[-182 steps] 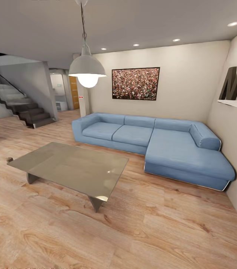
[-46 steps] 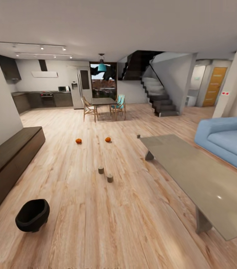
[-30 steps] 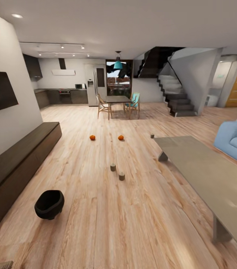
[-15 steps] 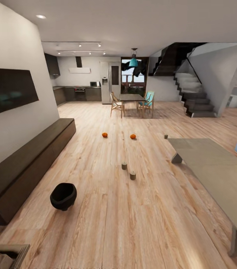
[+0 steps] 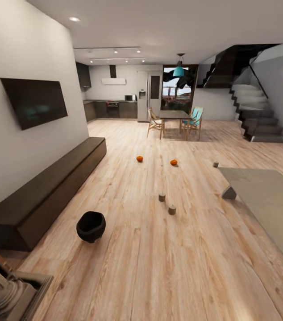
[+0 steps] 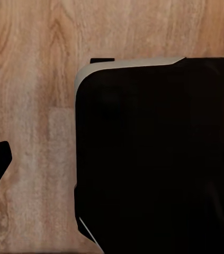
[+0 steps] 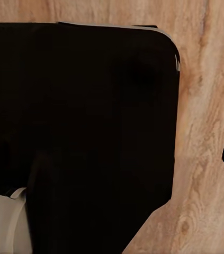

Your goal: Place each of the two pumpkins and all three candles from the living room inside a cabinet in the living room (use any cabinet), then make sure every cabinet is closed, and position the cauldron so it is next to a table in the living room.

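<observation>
Neither gripper's fingers can be read: both wrist views look down at plank floor (image 6: 32,79) past a dark body panel, so whether they are spread or pressed together I cannot tell. Two pumpkins (image 5: 139,158) lie on the floor at mid-distance, with two candles (image 5: 162,197) nearer and a third candle (image 5: 215,164) by the far corner of the glass coffee table (image 5: 266,200). At the near left the cauldron (image 5: 91,226) stands just beside the closed cabinet (image 5: 47,191). Driving in carelessly could knock the candles or cauldron, since they lie in the open path
</observation>
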### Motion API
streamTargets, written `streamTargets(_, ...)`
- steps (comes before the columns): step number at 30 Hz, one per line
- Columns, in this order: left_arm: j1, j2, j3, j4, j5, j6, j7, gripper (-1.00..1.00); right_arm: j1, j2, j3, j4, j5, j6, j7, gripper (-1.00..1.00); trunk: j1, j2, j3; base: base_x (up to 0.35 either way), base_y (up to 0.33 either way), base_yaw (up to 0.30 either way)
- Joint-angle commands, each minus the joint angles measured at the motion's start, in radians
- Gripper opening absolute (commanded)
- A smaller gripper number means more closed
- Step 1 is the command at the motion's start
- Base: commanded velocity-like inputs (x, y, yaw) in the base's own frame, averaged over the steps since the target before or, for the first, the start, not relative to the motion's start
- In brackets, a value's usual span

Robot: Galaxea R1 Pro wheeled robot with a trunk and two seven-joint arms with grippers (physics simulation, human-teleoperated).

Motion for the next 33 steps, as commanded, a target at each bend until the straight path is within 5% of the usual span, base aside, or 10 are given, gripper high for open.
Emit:
streamTargets(1, 0.000, 0.000, 0.000, -0.001, 0.000, -0.002, 0.001, 1.00, -0.001, 0.000, 0.000, 0.003, 0.000, -0.006, -0.001, 1.00, 0.000, -0.001, -0.002, 0.000, 0.000, 0.244)
streamTargets(25, 0.000, 0.000, -0.003, -0.001, -0.006, -0.002, 0.001, 1.00, -0.001, -0.002, 0.000, 0.003, 0.001, -0.007, -0.001, 1.00, 0.000, -0.001, -0.025, 0.000, 0.000, 0.244)
streamTargets(33, 0.000, 0.000, -0.003, -0.001, -0.007, -0.002, 0.001, 1.00, -0.001, -0.003, 0.000, 0.003, 0.001, -0.008, -0.001, 1.00, -0.031, 0.055, -0.008, 0.000, 0.000, 0.244)
